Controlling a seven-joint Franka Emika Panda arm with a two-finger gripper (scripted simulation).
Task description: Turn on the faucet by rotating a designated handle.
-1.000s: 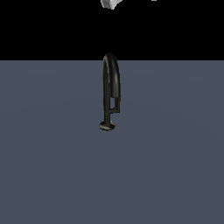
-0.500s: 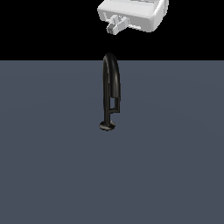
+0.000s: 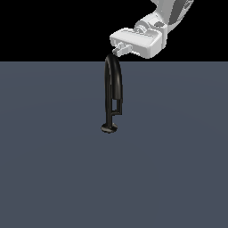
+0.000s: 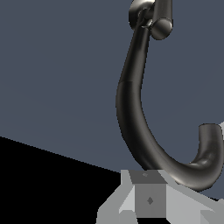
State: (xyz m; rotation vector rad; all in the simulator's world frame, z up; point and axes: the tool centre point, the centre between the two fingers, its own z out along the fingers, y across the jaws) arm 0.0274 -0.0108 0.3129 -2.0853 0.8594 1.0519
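The faucet is a tall, glossy black arched tube on a small round base, standing on the grey floor. The handle is a thin black rod branching off the stem low down, below the spout's end. My gripper hangs just above the top of the arch, slightly towards the exterior view's right, touching nothing. Its fingers look pressed together and empty. In the wrist view the arch curves close in front of the fingertips, and a short dark rod end shows near the base.
The flat grey floor spreads all around the faucet. The white hand and arm reach in from the exterior view's upper right.
The gripper has come down from the top edge and moved slightly to the exterior view's right, now just above the arch. The faucet and handle have not moved.
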